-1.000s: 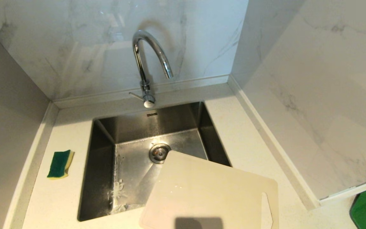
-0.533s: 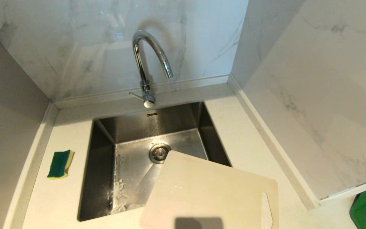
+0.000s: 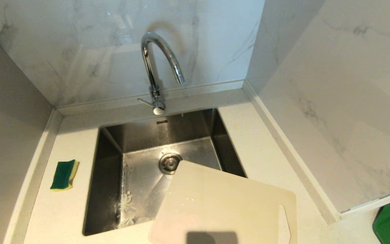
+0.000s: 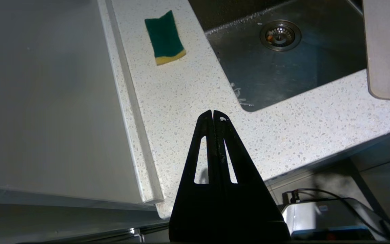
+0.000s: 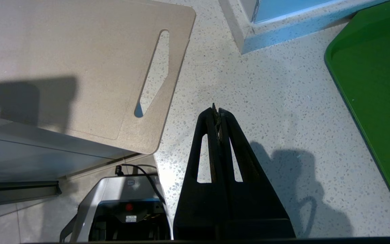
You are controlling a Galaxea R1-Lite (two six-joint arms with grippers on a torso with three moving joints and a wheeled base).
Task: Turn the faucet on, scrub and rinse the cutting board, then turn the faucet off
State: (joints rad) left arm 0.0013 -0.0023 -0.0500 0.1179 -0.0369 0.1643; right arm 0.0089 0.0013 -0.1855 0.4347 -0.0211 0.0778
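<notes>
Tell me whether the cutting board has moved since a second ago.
No. The cutting board keeps its corner at the same spot beside the sink drain, overhanging the sink's near right corner.

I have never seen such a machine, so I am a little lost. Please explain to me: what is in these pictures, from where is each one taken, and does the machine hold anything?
It is a robot with two arms, standing at a kitchen counter. One picture looks down from its head: a steel sink, the faucet behind it with no water running, a green sponge on the counter to the left, and the cutting board lying partly over the sink's near right corner. The other two come from cameras on the wrists. The black wedge in each is a gripper: the left gripper hangs near the counter's front edge, the right gripper is over the counter beside the board, with a green tray nearby. Both are shut and hold nothing.
</notes>
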